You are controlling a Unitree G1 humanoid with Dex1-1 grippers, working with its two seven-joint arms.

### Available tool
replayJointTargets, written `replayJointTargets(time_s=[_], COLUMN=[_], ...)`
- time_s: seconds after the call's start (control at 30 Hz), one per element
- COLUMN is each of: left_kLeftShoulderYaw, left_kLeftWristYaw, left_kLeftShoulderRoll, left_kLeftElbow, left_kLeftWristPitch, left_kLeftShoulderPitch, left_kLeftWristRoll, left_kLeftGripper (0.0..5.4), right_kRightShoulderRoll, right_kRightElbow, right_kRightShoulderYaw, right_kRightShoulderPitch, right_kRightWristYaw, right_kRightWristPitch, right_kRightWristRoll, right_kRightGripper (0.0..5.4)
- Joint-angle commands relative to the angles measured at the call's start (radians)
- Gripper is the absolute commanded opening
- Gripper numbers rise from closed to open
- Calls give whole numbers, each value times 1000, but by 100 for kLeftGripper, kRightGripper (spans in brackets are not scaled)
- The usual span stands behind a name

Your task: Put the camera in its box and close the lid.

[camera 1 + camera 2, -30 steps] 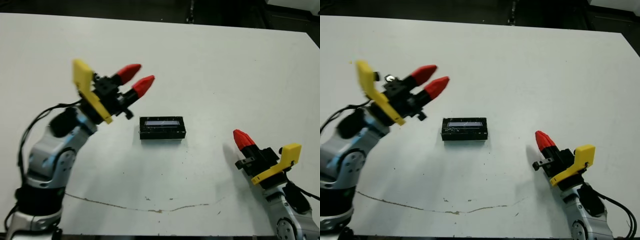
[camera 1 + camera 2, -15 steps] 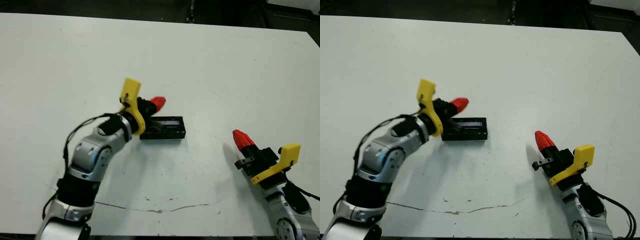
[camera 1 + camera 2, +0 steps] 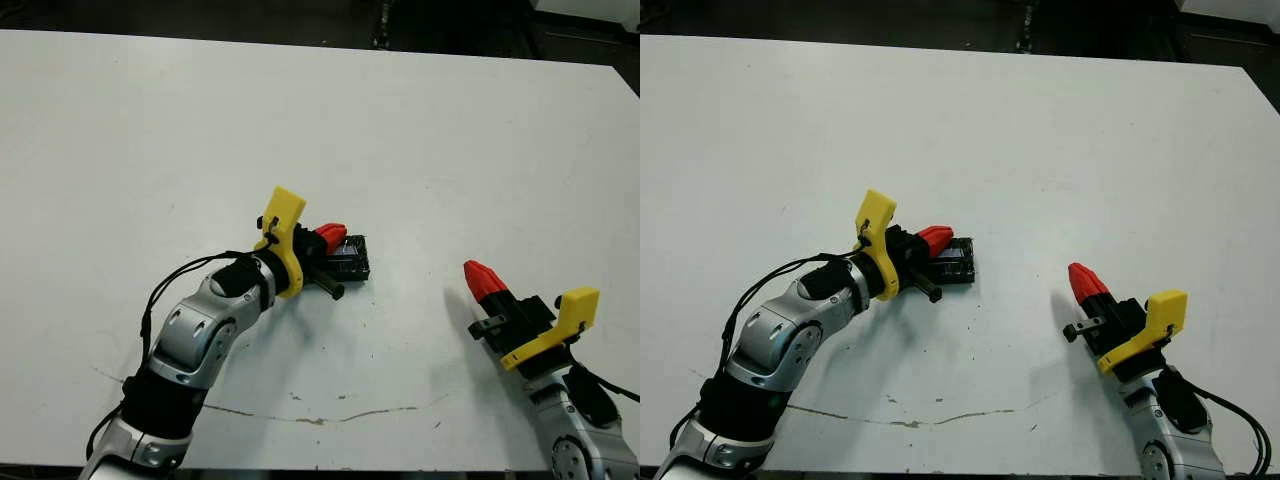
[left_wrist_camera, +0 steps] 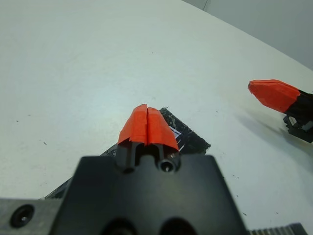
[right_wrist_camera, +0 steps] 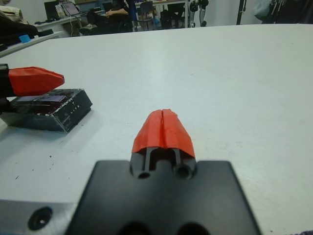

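— So, starting from the left: what is that left gripper (image 3: 333,236) doing?

— It lies low over the left end of the box (image 5: 46,108), near the middle of the white table (image 3: 450,130). Its two red fingers are pressed together with nothing between them, the tips resting on or just above the black cover.

— Is that the lid (image 5: 40,98) on top, then?

— I take it so. From where the right arm looks, the box has a flat glossy top with a pale strip, sitting level on dark sides. It looks seated, though the left end is hidden under the fingers, so I can't vouch for that edge.

— And the camera?

— Can't see it anywhere on the table. My guess is it's already inside, under the lid, but that's only a guess; nothing shows it.

— So how much is left?

— Little, I'd judge. If the camera is in there, only the final press on the lid remains, and the closed fingers seem placed for exactly that. If that left edge is proud, it needs pushing flat.

— And over on the right?

— The right gripper (image 3: 482,279) sits well apart from the box, near the right front of the table, fingers likewise pinched together and empty. It's idle, pointing toward the back of the table, past the box's right side.
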Motion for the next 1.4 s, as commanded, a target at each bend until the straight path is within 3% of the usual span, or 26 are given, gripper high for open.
replayJointTargets(time_s=[0.03, 0.17, 0.53, 0.7, 0.8, 1.07, 1.27, 1.4], left_kLeftShoulderYaw=[2, 5, 46, 66, 95, 274, 408, 443], left_kLeftWristYaw=[31, 15, 40, 1, -39, -43, -18, 18], left_kLeftShoulderRoll=[-28, -42, -82, -52, -25, 20, 12, 11], left_kLeftElbow=[160, 293, 520, 326, 169, -149, -221, -222], left_kLeftWristPitch=[10, -84, -110, -31, 3, 7, -121, -256], left_kLeftShoulderPitch=[42, 7, -112, -56, -5, 102, 159, 205], left_kLeftWristRoll=[41, 77, 112, 73, 13, -140, -195, -149], left_kLeftGripper=[2, 2, 2, 2, 2, 2, 2, 2], right_kRightShoulderRoll=[-5, -7, -12, -13, -12, -6, -1, 9], right_kRightElbow=[10, 9, -4, 6, 2, 5, 8, 7], right_kRightShoulderYaw=[-5, -7, -8, -10, -10, -10, -13, -20], right_kRightShoulderPitch=[12, 13, 16, 11, 13, 6, -6, -28], right_kRightWristYaw=[6, 2, -7, 10, 8, 9, 8, -9], right_kRightWristPitch=[-10, -4, 8, -3, 5, -1, -16, -50], right_kRightWristRoll=[-2, 0, -5, 4, 6, 11, 9, -3], right_kRightGripper=[0, 0, 0, 0, 0, 0, 0, 0])
